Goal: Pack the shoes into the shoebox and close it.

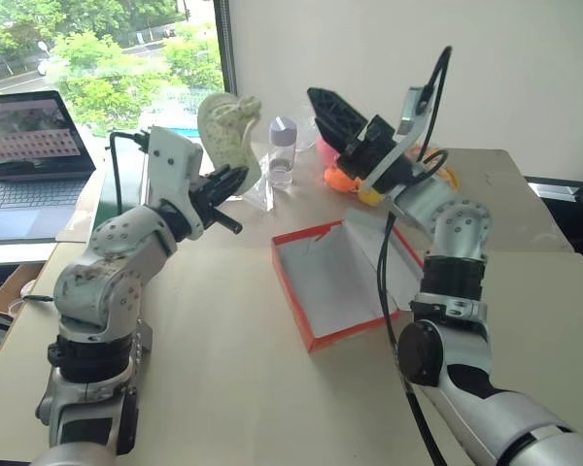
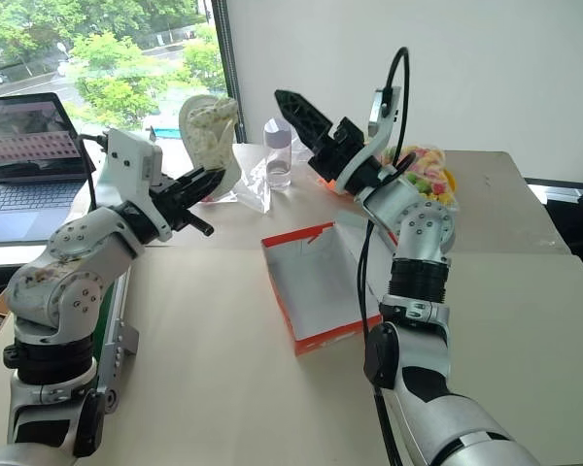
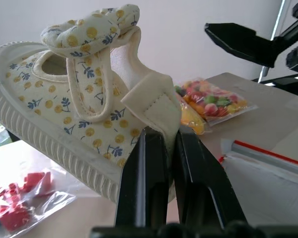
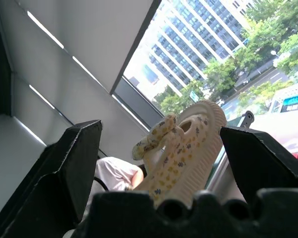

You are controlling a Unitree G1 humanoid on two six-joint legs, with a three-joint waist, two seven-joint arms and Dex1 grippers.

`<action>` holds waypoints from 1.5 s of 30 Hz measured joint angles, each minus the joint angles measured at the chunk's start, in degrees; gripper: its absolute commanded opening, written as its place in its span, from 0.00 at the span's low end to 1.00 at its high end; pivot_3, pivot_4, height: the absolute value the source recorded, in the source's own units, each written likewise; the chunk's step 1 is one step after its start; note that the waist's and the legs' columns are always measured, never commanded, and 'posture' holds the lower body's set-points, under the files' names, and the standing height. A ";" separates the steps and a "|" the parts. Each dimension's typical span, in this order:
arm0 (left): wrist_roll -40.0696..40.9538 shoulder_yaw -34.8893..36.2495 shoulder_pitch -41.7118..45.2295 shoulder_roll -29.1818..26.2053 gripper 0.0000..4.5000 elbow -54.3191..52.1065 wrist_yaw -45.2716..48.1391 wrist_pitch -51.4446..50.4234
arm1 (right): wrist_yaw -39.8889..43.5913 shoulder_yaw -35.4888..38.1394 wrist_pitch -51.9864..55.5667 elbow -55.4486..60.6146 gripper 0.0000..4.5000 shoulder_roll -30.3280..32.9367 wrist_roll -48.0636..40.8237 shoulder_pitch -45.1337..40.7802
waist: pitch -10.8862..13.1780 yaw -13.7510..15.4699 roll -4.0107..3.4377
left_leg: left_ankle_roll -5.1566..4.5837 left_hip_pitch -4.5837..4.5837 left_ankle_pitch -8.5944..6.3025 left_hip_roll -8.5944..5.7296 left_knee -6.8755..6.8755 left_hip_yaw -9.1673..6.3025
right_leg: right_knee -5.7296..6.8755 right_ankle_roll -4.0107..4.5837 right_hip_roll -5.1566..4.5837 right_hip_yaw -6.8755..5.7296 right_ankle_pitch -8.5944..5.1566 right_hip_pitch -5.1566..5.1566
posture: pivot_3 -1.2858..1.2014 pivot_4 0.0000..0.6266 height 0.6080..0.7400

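Gripping shoe (image 3: 74, 94) heel, L pincer (image 3: 161, 148) (R pincer (image 4: 161, 163) agape)

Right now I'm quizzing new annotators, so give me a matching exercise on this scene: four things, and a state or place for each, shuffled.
Things:
1. left hand
2. right hand
3. shoebox
4. candy bag

States:
A. open and empty on the table
B. shut on the shoe's heel
C. open, holding nothing
D. lying on the table beyond the shoebox

Pairs: 1-B, 2-C, 3-A, 4-D. The shoe is held up in the air.
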State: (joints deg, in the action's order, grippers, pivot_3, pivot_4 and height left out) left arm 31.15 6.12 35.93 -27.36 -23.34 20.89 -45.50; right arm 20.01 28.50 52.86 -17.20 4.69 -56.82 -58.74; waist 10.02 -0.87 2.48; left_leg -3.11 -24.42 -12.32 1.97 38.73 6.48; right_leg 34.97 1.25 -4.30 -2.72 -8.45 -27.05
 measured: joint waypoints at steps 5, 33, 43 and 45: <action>1.51 -0.99 3.23 2.21 0.00 -0.90 -0.29 -2.25 | -5.82 2.70 2.11 -2.34 1.00 -0.48 -4.13 0.02 | 0.01 -0.15 -0.01 | -0.05 -0.01 0.01 -0.01 0.00 0.00 | 0.01 -0.13 0.06 0.12 -0.07 -0.01 | 0.52 0.24 1.00; 21.66 3.54 8.09 10.79 0.00 0.78 -6.81 -15.38 | -4.54 -1.89 6.93 -3.59 1.00 2.97 -5.22 0.13 | 0.01 -0.14 -0.01 | -0.17 0.00 0.05 -0.06 0.05 0.02 | 0.00 -0.53 0.08 0.29 -0.15 0.02 | 0.52 0.24 1.00; 21.80 0.02 8.10 3.57 0.00 2.44 2.41 -16.12 | 5.88 -9.45 15.01 -3.99 1.00 7.88 -3.69 0.01 | 0.01 -0.10 -0.02 | -0.17 0.01 0.04 -0.08 0.05 0.02 | 0.00 -0.54 0.08 0.29 -0.16 0.02 | 0.52 0.24 1.00; 21.66 -0.43 8.09 3.45 0.00 2.98 3.05 -16.11 | 7.52 -10.11 15.21 -4.86 0.88 7.99 -2.62 -0.22 | 0.01 -0.12 -0.02 | -0.17 0.01 0.05 -0.08 0.06 0.02 | 0.00 -0.54 0.08 0.30 -0.16 0.02 | 0.52 0.24 1.00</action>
State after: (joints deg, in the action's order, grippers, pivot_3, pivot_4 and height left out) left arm 52.81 5.70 44.02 -23.91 -20.37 23.94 -61.62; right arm 27.53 18.39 68.07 -22.06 12.68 -59.44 -58.96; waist 10.03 -0.99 2.46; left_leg -3.28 -24.41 -12.28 1.89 38.78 6.50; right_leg 34.97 0.70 -4.22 -2.42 -8.61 -27.02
